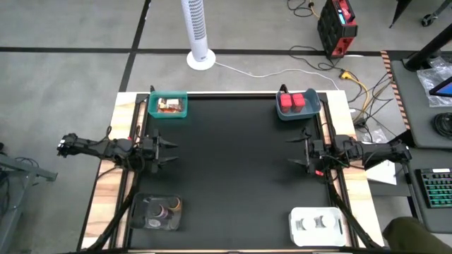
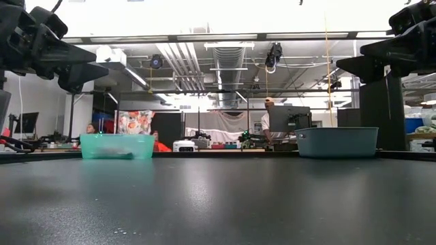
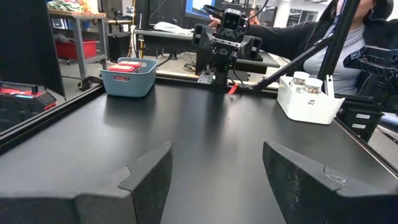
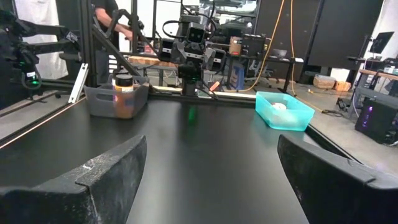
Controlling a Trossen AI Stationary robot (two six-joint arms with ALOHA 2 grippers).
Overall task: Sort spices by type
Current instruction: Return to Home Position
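The spices sit at the tabletop's four corners. Two red boxes (image 1: pixel 295 102) are in the blue-grey bin (image 1: pixel 280 111) far right, and the packets (image 1: pixel 169 106) are in the teal bin (image 1: pixel 152 110) far left. The jars (image 1: pixel 166 209) are in the clear tray (image 1: pixel 138 217) near left, and the white-capped bottles (image 1: pixel 316 223) are in the white tray (image 1: pixel 296 231) near right. The left gripper (image 1: pixel 175 152) hangs by the left edge and the right gripper (image 1: pixel 289 152) by the right edge, both with fingers spread and empty.

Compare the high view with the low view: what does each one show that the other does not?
Only the high view shows the red boxes inside the blue-grey bin, plus the dark tray and the white tray. Only the low view shows the room behind, with a person by a monitor. Both show the teal bin, the blue-grey bin, and the left gripper and right gripper at the sides.
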